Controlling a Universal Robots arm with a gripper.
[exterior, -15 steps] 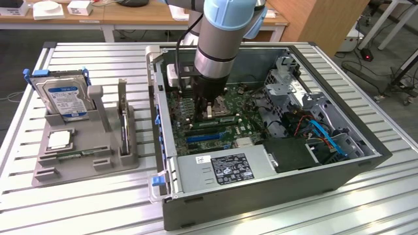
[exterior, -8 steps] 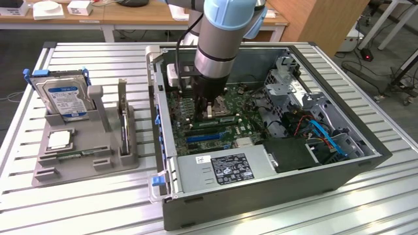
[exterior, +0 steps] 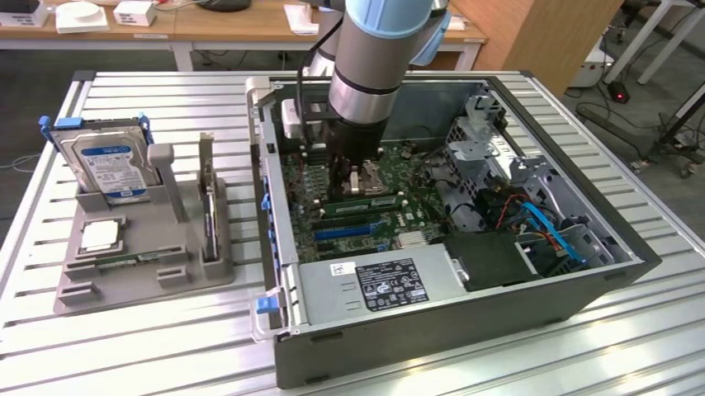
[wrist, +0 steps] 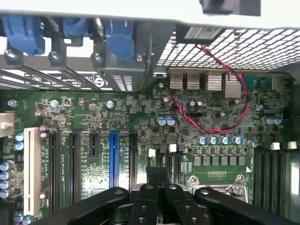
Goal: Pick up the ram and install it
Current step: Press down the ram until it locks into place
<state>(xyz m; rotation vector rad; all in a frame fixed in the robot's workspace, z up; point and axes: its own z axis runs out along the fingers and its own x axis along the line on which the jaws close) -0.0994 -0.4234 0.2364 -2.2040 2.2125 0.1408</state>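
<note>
Two rams, one hard drive, one grey holder.

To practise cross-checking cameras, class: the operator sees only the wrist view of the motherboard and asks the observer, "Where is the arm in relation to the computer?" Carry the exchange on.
Observer: The arm reaches down into the open computer case, above the motherboard.
Operator: Is anything outside the case?
Observer: A grey holder stands beside it, on the exterior view's left.
Operator: What does it carry?
Observer: A hard drive with a blue-white label stands upright at its back.
</note>
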